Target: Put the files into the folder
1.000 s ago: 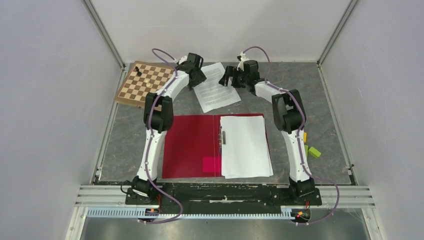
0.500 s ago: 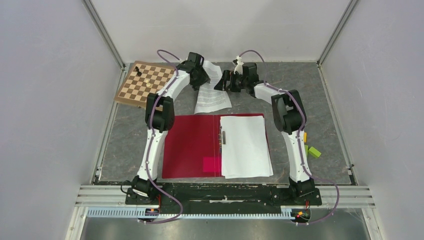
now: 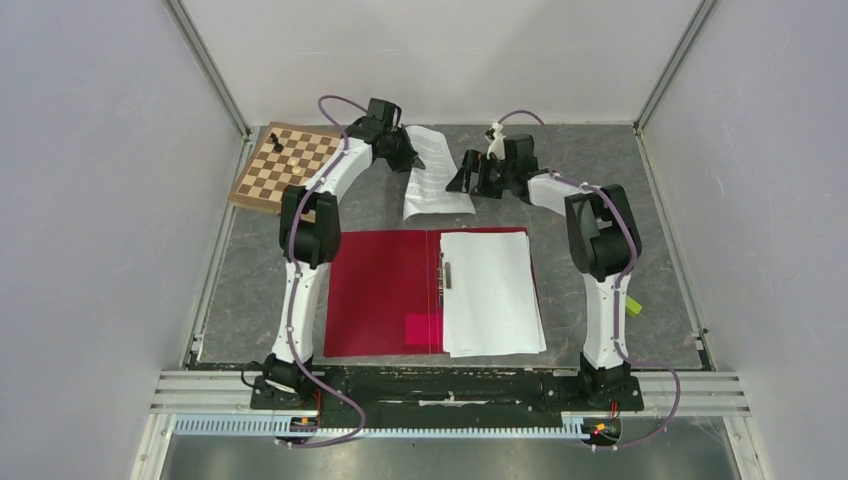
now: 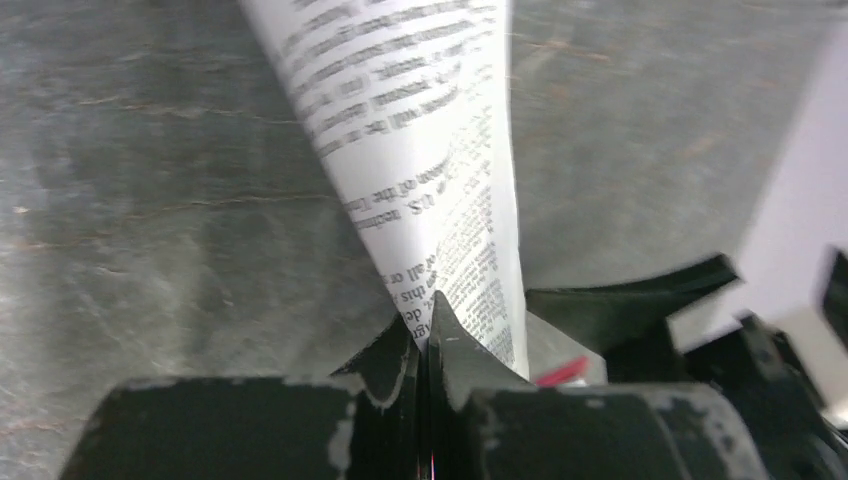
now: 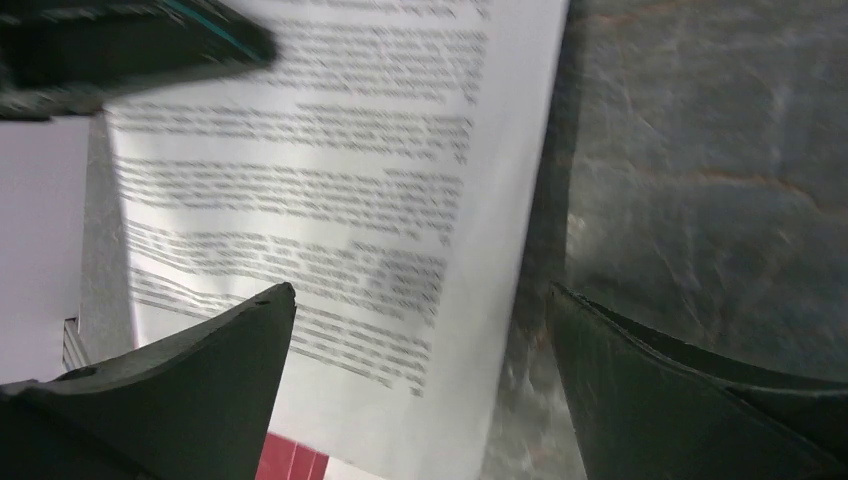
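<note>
The red folder (image 3: 380, 290) lies open at the table's middle, a stack of white files (image 3: 492, 292) on its right half beside the metal clip (image 3: 443, 272). One printed sheet (image 3: 436, 175) stands lifted and curled behind the folder. My left gripper (image 3: 398, 152) is shut on that sheet's left edge; in the left wrist view the printed sheet (image 4: 420, 150) runs up from the pinched jaws of the left gripper (image 4: 424, 312). My right gripper (image 3: 468, 178) is open beside the sheet's right edge, and the right gripper (image 5: 420, 305) straddles the edge of the printed sheet (image 5: 330, 200).
A brown-and-white chessboard (image 3: 290, 166) with two pieces sits at the back left. A green block (image 3: 633, 305) lies by the right arm. Grey walls close in on the left, right and back.
My left gripper has closed on the sheet's left edge and lifted it, so the sheet curls up. The right gripper moved a little rightward and nearer, still open.
</note>
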